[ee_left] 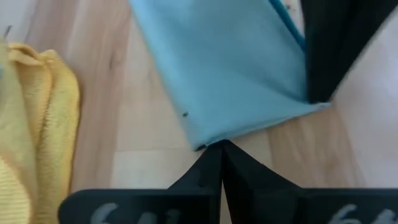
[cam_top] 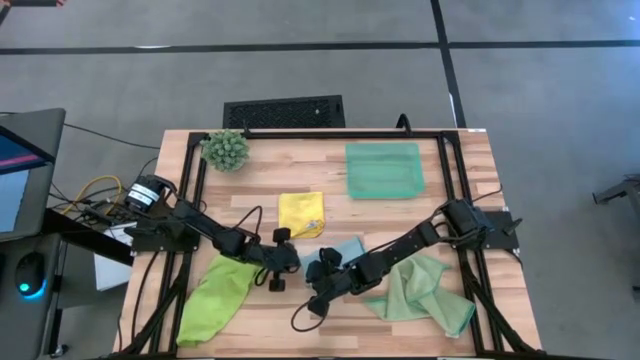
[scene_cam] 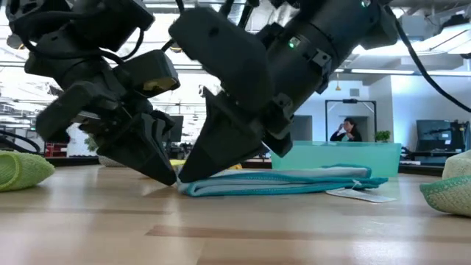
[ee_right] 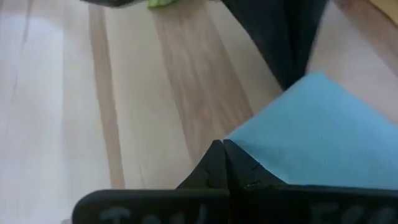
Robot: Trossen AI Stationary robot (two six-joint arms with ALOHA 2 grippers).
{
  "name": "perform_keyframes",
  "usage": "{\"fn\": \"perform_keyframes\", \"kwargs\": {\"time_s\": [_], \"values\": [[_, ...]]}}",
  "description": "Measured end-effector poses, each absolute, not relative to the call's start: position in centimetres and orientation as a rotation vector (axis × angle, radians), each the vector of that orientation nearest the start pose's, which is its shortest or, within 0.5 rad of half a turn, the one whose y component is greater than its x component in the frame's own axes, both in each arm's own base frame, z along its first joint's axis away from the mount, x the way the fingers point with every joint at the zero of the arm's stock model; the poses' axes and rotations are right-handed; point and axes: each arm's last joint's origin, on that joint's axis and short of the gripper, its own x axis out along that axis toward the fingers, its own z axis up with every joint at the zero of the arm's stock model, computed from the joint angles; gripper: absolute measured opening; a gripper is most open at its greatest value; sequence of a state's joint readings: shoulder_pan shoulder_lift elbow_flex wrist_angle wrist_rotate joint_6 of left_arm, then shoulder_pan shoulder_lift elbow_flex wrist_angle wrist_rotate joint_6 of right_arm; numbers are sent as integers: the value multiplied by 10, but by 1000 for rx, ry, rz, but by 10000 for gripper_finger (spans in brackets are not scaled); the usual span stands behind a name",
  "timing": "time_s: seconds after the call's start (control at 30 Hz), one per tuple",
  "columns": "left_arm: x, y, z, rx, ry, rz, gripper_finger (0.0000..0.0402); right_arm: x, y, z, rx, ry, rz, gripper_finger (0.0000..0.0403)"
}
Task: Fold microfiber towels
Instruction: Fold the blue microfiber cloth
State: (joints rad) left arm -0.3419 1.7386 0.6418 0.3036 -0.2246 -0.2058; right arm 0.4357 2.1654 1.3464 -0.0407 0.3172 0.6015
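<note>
- Pinching down side by side, both grippers meet at the near edge of the light blue towel [scene_cam: 294, 181], which lies flat and folded on the counter [cam_top: 330, 180] close to its middle, a little toward the front edge.
- Left gripper [ee_left: 222, 148]: jaws clenched tight, tips at one corner of the blue cloth; whether any fabric is caught between them I cannot tell.
- Right gripper [ee_right: 222, 146]: jaws likewise clenched, tips at the cloth's edge next to the other gripper.
- Yellow towel [cam_top: 301, 213] lies folded just behind the blue one, toward the counter's middle.
- Lime green towel [cam_top: 215, 298] sits bunched near the front left corner, partly under the left arm.
- Pale sage green towel [cam_top: 420, 292] is spread loosely toward the front right corner, beneath the right arm.
- Teal tray [cam_top: 384, 170] rests near the back edge, right of centre; a small spiky plant [cam_top: 226, 149] stands at the back left corner.
- A person [scene_cam: 347, 129] is in the room beyond the counter.
</note>
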Motion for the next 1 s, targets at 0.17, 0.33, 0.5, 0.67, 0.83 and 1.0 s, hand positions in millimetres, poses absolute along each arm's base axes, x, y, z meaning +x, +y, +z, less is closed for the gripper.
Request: {"fn": "perform_keyframes", "kwargs": {"time_s": [0.17,0.33,0.5,0.67,0.83,1.0], "values": [[281,-92,107,28,767,-29,0,401,177,134,190,744,-144,0],[277,-92,126,21,738,-36,0,379,176,177,118,756,-209,1],[276,-101,144,-4,639,-86,0,340,173,191,114,955,-339,3],[283,-110,137,-28,568,-114,0,301,176,175,144,1082,-481,2],[292,-117,121,-89,524,-176,0,278,177,153,187,1098,-546,2],[303,-122,108,-96,556,-182,0,272,172,139,214,1094,-575,2]]}}
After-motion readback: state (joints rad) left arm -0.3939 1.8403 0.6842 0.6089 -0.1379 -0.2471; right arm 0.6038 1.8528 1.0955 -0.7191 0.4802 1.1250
